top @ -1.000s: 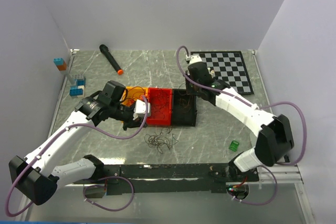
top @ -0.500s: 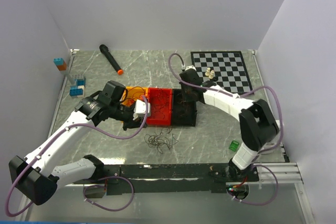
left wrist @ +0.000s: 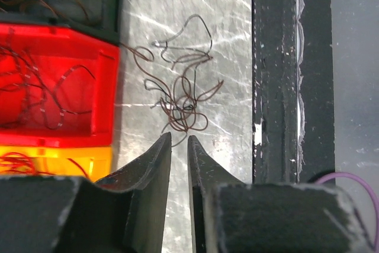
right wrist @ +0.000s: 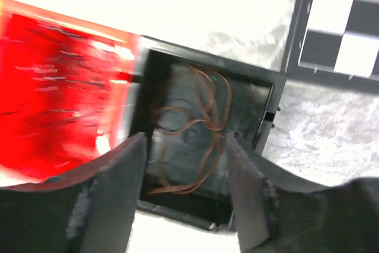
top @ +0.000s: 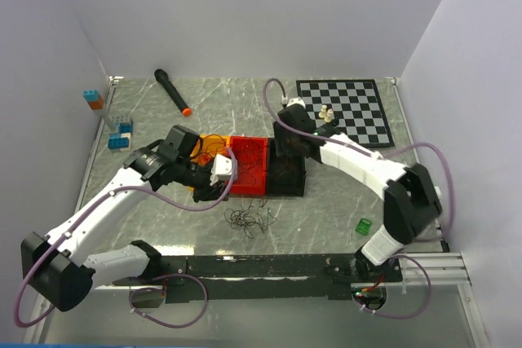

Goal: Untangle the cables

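A loose tangle of thin dark brown cables [left wrist: 180, 96] lies on the marble table, also visible from above as cables [top: 249, 219] in front of the bins. My left gripper [left wrist: 179, 140] hovers just short of that tangle, its jaws parted by a narrow gap with nothing between them. More fine cables lie in the red bin [left wrist: 23, 111] and the orange bin [left wrist: 53, 161]. My right gripper [right wrist: 185, 143] hangs wide open over the black bin [right wrist: 269, 117]. A brown looped cable [right wrist: 204, 128] lies in that bin, below the fingers and apart from them.
A chessboard [top: 359, 112] with small pieces [top: 325, 113] sits at the back right. A black marker [top: 173, 91] lies at the back, coloured blocks [top: 121, 134] at the left and a green cube [top: 364, 226] at the front right. A black rail [top: 261, 266] runs along the near edge.
The right gripper has sunk slightly over the black bin and opened wide. The left jaws have parted slightly.
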Controlling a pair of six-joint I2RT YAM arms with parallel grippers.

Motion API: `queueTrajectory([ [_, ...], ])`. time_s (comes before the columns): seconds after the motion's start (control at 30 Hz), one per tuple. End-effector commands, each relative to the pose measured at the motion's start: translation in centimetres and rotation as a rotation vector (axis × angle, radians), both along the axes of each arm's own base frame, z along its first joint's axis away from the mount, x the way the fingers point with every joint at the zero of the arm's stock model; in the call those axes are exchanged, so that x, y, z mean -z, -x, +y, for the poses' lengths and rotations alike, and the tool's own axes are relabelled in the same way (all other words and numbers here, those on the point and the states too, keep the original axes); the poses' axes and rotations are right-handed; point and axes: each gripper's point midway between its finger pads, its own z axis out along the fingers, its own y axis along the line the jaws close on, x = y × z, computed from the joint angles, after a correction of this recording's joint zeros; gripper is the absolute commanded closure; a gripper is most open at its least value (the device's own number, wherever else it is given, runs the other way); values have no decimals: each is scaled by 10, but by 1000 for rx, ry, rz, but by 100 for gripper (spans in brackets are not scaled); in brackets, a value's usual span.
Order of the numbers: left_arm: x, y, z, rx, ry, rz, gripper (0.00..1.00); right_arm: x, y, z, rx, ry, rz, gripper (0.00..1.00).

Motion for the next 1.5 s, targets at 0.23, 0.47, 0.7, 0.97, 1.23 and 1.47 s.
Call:
queueTrajectory([
  [0.23, 21, -2, 0, 14, -30, 23, 76, -58, 97, 47, -237, -160, -125, 27],
  [0.47, 22, 4, 0, 39, -13, 20, 74, -5, 156, 70, -372, -246, 21, 28],
  [0.7, 25, 5, 3, 35, -27, 13, 74, 7, 155, 88, -392, -267, 45, 28],
  [0.97, 26, 5, 7, 30, -40, -4, 75, 23, 138, 105, -367, -228, 59, 36],
  [1.23, 28, 5, 8, 33, -41, -8, 75, 4, 133, 102, -346, -207, -25, 96],
  [1.47, 27, 4, 2, 34, -13, -1, 73, -57, 156, 97, -407, -293, -150, 100],
])
